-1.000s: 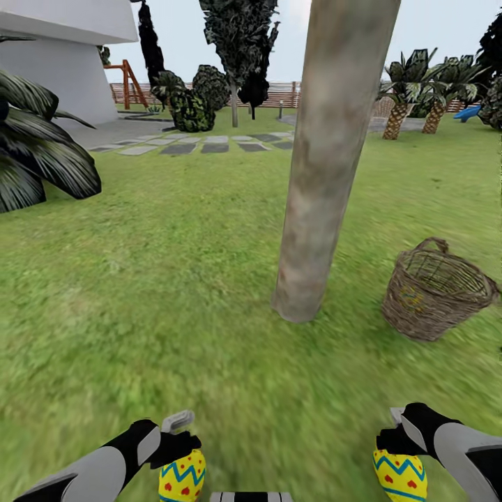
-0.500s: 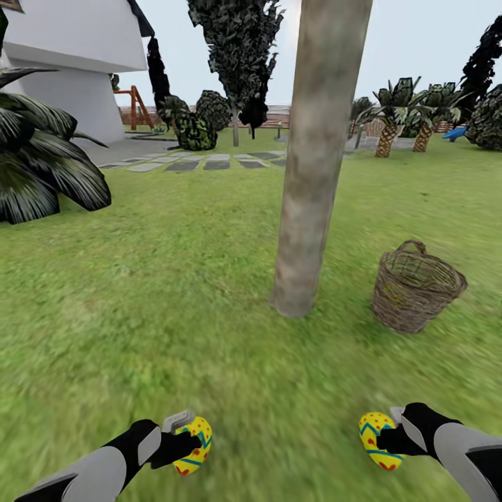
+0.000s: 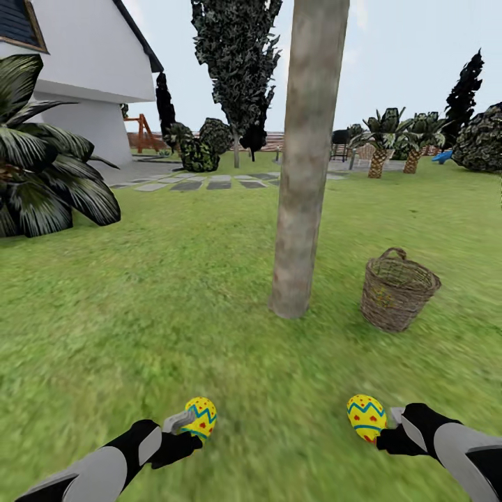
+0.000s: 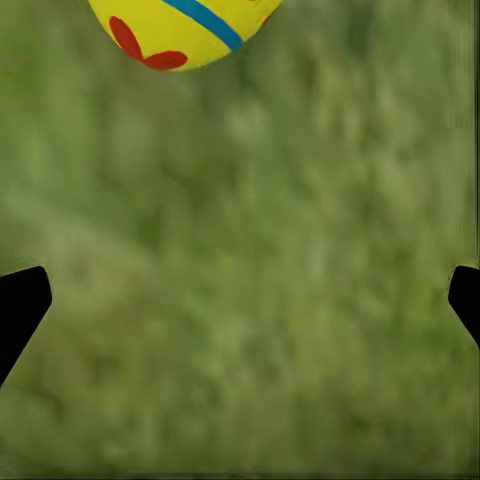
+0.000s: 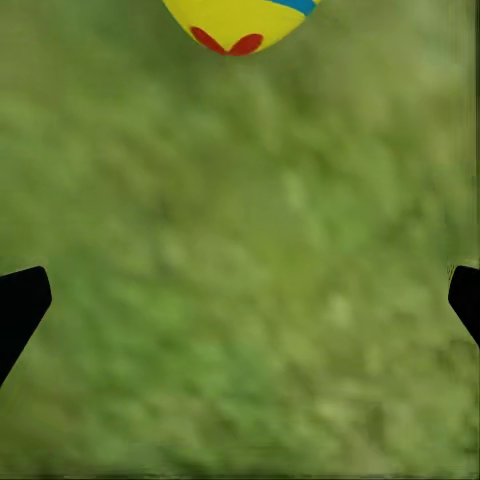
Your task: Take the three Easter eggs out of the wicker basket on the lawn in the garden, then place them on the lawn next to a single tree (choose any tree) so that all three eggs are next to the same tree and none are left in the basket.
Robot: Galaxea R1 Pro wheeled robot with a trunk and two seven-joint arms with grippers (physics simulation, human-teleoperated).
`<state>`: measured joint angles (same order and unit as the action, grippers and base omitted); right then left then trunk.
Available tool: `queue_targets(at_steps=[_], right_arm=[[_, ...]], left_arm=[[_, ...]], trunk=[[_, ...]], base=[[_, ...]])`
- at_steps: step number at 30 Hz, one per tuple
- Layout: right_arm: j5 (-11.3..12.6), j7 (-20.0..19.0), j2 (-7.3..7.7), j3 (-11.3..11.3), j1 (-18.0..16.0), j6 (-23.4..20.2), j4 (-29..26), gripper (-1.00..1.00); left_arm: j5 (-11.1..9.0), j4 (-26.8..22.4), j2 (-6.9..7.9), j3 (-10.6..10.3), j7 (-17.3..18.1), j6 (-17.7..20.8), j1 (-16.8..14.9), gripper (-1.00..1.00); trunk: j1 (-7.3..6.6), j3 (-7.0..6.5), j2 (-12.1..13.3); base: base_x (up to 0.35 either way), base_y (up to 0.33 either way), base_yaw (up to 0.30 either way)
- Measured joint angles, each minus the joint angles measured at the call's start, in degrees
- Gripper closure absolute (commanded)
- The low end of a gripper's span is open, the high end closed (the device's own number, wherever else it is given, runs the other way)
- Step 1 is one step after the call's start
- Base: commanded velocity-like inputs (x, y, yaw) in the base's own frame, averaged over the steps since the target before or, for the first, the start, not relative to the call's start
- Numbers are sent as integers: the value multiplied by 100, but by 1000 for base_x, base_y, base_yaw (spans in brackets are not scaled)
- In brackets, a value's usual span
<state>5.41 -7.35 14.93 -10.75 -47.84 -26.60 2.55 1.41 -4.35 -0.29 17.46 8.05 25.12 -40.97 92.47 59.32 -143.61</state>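
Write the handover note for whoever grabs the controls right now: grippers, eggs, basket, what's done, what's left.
Left gripper: open, nothing between its fingers; an Easter egg sits just past its tips.
Right gripper: open too; a second egg just beyond it.
Both eggs are out of the wicker basket and on the lawn in front of the tree, though some way short of its base.
The basket stands right of the trunk; I cannot make out its contents.
Left: check the basket for the third egg, bring it over, and nudge all three closer to the trunk if needed.
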Motion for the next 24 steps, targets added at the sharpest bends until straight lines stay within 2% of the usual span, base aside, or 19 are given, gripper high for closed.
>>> queue_targets(at_steps=[8, 16, 18, 19, 20, 24], right_arm=[[0, 0, 0, 0, 0, 0, 0, -100], [2, 0, 0, 0, 0, -4, 0, -100], [3, 1, 0, 0, -1, -4, 2, -100], [5, 2, 0, 0, -1, -4, 2, -100], [7, 2, 0, 0, -2, -4, 2, -100], [11, 2, 0, 0, -2, -4, 2, -100]], left_arm=[[1, 0, -38, 0, 0, 0, 0, -100], [1, 0, -60, 1, 0, 0, 0, -100], [11, 3, -146, 1, -20, -1, 1, -100], [22, 5, -235, 3, -359, -1, 1, -100], [25, 4, -255, 2, -528, 0, 1, -100], [21, 4, -273, 2, -702, 0, 1, -100]], trunk=[[-21, -254, 11], [-44, -469, 22], [-48, -514, 24], [-50, -536, 26], [-53, -558, 27], [-63, -647, 32]], base=[[-335, 0, 0], [-82, -28, 0], [-192, -230, 0], [-213, -272, 0], [-216, -277, 0], [-217, -280, 0]])
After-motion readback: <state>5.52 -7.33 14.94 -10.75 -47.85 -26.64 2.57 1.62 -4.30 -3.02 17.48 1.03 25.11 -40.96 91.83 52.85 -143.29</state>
